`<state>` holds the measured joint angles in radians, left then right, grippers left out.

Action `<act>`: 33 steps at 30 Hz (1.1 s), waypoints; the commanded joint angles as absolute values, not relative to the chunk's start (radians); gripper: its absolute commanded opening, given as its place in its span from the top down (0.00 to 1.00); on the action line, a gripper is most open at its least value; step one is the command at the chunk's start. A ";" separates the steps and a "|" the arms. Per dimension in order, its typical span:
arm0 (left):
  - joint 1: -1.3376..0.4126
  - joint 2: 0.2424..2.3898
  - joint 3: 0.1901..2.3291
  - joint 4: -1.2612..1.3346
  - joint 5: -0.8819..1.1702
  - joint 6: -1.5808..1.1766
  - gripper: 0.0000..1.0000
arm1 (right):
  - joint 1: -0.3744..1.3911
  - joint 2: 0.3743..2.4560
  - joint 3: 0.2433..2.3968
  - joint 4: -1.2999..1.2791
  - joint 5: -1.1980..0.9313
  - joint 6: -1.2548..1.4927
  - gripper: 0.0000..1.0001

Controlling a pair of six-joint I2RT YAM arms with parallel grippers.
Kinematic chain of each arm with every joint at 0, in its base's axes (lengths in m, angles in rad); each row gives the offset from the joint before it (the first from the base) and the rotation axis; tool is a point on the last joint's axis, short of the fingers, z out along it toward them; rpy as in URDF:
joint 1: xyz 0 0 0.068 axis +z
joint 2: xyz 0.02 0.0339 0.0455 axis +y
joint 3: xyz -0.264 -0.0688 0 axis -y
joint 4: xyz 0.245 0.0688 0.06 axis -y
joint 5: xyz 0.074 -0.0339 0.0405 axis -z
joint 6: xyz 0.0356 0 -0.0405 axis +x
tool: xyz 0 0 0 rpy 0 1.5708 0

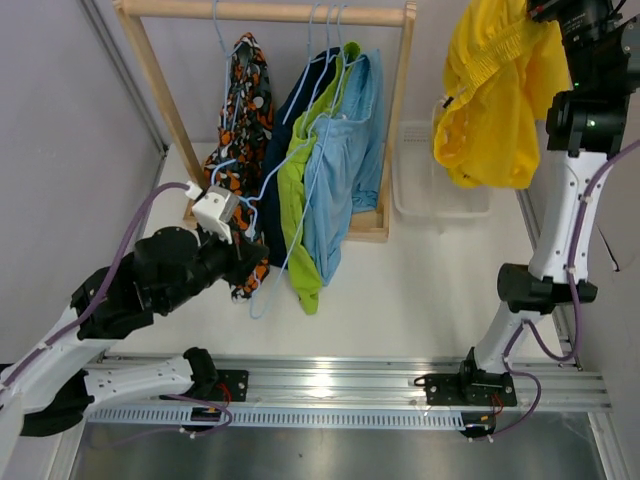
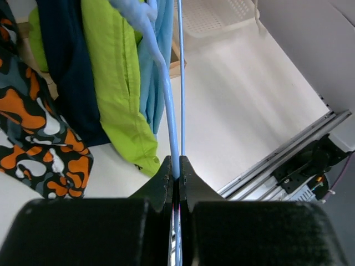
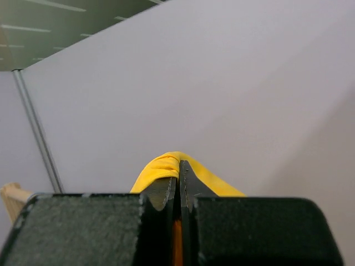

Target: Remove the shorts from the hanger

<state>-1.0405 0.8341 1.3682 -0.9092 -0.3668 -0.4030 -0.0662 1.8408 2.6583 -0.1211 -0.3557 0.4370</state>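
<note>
Grey walls closed in a white surface, with a metal rail running along its near edge and carrying both arm bases.

Just beyond the rail at the near-left, the left arm reached in low toward the middle. The left claw was clenched on the thin wire of a light blue hanger, its two fingers pressed together with the wire caught between them. From above, that hanger slanted up from the claw toward the other hangers; whether its hook sat on the bar could not be told.

Just beside the claw hung the patterned shorts, orange, black and white, their lower end reaching down to the claw's level. To their right three more pairs were bunched close together: the navy shorts, then the lime green shorts hanging lowest, then the light blue shorts. All four hung inside a wooden rack that stood toward the far-left part of the surface, its base frame resting flat.

Right of the rack, near the far-right corner, lay a pale plastic bin.

Above that bin the right arm stood tall from its base at the near-right. The right claw was clenched on a fold of the yellow shorts, which dangled in a loose bundle high over the far-right corner, off any hanger and well apart from the rack. The wrist view showed only yellow cloth pinched between the fingers against the grey wall.
</note>
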 commanded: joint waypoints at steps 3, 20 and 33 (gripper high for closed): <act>-1.074 0.864 1.330 -0.841 -0.330 -0.454 1.00 | -0.112 2.014 2.632 0.094 -0.334 0.618 1.00; -1.075 0.871 1.952 -1.271 -0.693 -0.359 1.00 | -0.003 1.695 1.815 0.270 -0.379 0.422 1.00; -1.045 1.063 2.042 -1.358 -0.940 -0.296 1.00 | 0.071 1.556 1.225 0.058 -0.002 0.455 0.22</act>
